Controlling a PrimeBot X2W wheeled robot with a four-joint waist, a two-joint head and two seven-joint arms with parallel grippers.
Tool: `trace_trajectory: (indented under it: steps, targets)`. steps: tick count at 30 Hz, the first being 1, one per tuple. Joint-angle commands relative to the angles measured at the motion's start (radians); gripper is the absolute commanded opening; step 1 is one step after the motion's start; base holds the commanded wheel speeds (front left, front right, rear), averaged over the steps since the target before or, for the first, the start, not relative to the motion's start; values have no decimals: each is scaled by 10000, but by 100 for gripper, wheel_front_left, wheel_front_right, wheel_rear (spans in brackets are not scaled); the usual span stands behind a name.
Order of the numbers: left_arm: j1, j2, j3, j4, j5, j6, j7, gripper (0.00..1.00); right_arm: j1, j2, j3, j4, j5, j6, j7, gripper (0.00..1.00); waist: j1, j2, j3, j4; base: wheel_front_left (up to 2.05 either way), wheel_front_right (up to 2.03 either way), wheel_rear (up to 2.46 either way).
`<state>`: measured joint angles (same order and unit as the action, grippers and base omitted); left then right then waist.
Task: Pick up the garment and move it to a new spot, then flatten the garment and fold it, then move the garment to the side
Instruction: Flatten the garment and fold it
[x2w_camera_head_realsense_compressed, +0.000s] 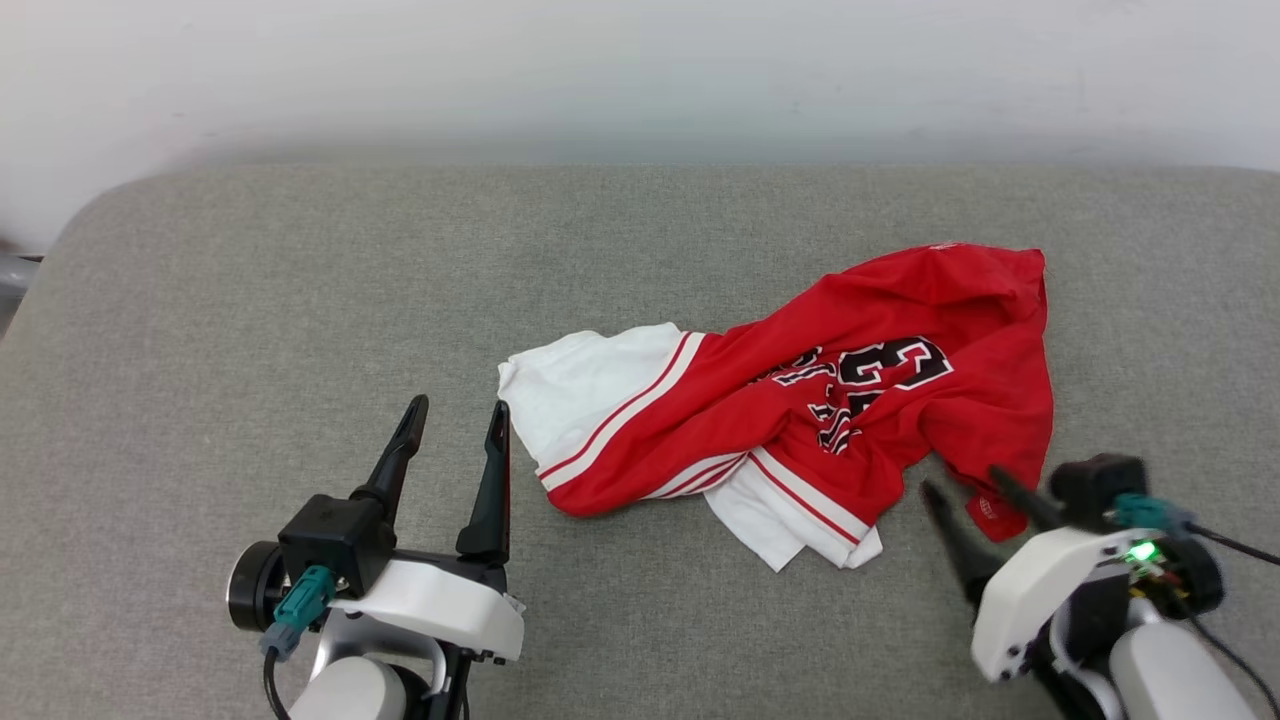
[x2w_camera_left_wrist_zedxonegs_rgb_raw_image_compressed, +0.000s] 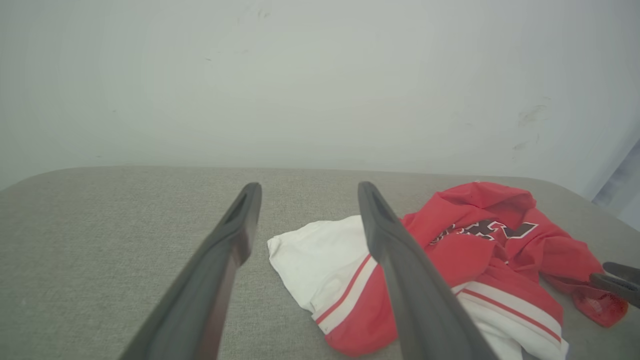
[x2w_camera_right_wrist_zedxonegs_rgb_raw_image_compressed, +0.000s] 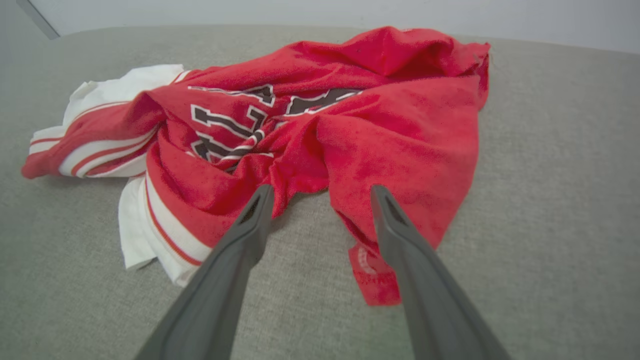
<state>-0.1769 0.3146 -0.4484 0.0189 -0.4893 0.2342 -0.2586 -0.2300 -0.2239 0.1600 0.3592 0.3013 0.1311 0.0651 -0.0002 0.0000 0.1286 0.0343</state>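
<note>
My left gripper (x2w_camera_head_realsense_compressed: 459, 403) and right gripper (x2w_camera_head_realsense_compressed: 960, 479) stand open, holding nothing, at the edges of the crumpled red-and-white jersey T-shirt (x2w_camera_head_realsense_compressed: 790, 400), ready to flatten it.

Place: bare indoor robot test set-up; home or lab, cannot tell.
Surface: grey woven fabric pad (x2w_camera_head_realsense_compressed: 300, 300) with rounded corners, across the lower frame.
Backdrop: plain white wall (x2w_camera_head_realsense_compressed: 640, 70), upper frame, faint scuffs.
Prop: one crumpled shirt (x2w_camera_head_realsense_compressed: 900, 330).

We see a red jersey-style T-shirt (x2w_camera_head_realsense_compressed: 790, 400) with white sleeves, red-and-white striped trim and a black "23", lying crumpled in a heap right of centre on the grey fabric worktop (x2w_camera_head_realsense_compressed: 300, 300).
</note>
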Motion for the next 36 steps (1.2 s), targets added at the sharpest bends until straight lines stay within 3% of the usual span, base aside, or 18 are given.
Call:
trace_trajectory:
  steps: [1, 7, 14, 24, 27, 28, 30, 36]
  targets:
    - [71, 64, 16, -34, -58, 37, -6, 100, 162, -46, 204, -242, 138, -6, 297, 100, 2, 0, 3, -31, 0, 0, 0]
    - [26, 75, -29, -126, -84, 28, 63, 100, 620, -641, 1659, -1827, 779, -6, 2618, 100, 2, 0, 168, -35, 0, 0, 0]
    - [-214, -35, -125, -142, -59, -41, 28, 100, -68, -1119, 3217, -2811, 1214, -6, 4377, 100, 2, 0, 562, 268, 0, 0, 0]
    - [-689, -337, -120, 159, -11, -342, -34, 100, -1578, -1302, 4784, -1535, 1705, -8, 5239, 100, 2, 0, 1280, 819, 0, 0, 0]
    - [-725, -442, -103, 256, 20, -392, -54, 100, -1634, -1463, 5124, -828, 1939, -8, 5980, 100, 2, 0, 1329, 912, 0, 0, 0]
    - [-725, -466, -87, 279, 28, -410, -54, 100, -1553, -1477, 5173, -640, 2050, -6, 6215, 63, 2, 0, 1336, 933, 0, 0, 0]
    - [-703, -502, -42, 333, 47, -448, -63, 100, -1376, -1542, 5310, -351, 2287, -6, 6784, 0, 2, 0, 1316, 948, 0, 0, 0]
    - [-468, -527, 104, 459, 102, -463, -79, 100, -1512, -1612, 4920, -1041, 2377, -5, 6318, 0, 2, 0, 981, 775, 0, 0, 0]
